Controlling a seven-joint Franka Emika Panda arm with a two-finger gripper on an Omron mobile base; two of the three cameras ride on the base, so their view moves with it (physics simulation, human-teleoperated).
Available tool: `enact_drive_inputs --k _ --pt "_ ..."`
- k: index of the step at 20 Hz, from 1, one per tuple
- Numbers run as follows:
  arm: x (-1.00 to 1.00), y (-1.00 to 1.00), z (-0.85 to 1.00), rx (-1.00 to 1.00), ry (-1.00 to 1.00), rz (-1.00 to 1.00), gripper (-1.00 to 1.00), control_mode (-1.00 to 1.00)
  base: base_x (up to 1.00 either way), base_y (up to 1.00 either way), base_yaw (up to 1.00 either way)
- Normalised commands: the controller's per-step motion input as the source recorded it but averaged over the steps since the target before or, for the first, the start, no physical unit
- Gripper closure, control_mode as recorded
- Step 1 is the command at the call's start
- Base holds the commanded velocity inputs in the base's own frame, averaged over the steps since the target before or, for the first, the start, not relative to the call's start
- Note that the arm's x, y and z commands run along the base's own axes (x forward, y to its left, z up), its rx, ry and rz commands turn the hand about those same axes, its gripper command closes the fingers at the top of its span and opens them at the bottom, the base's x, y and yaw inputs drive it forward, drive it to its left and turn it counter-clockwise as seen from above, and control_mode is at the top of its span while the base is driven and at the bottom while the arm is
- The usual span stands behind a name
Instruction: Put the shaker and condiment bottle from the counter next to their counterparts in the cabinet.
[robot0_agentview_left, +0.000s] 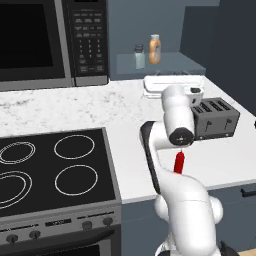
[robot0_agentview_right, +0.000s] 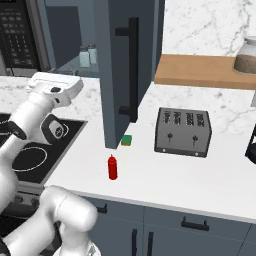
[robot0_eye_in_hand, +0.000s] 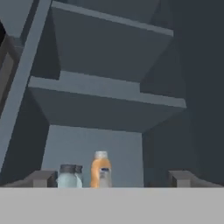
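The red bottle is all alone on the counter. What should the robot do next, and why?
Probably pull the hand back from the cabinet and swing down toward the red bottle. Two shakers already stand on the shelf beside the orange bottle, the fingers are open and hold nothing, and the red bottle stands on the counter.

Condiment bottle (robot0_agentview_right: 113, 167) on counter (robot0_agentview_right: 165, 175).
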Motion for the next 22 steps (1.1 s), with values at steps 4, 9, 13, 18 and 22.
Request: enact_drive_inputs --k 4,9,13,18,22 --pt "-1.00 0.27 -0.30 0.07 -0.01 -0.78 -1.00 -1.00 0.00 0.00 0.00" --pt "-0.79 0.40 0.01 0.31 -0.03 -0.66 -1.00 -1.00 0.00 0.00 0.00" --pt "-0.13 0.72 0.00 0.43 -0.14 -0.53 -1.00 -1.00 0.00 0.00 0.00" --pt "-0.43 0.95 -0.02 0.43 -0.21 -0.40 -1.00 -1.00 0.00 0.00 0.00" --pt "-0.19 1.00 -0.04 0.31 -0.07 -0.18 -1.00 -1.00 0.00 0.00 0.00"
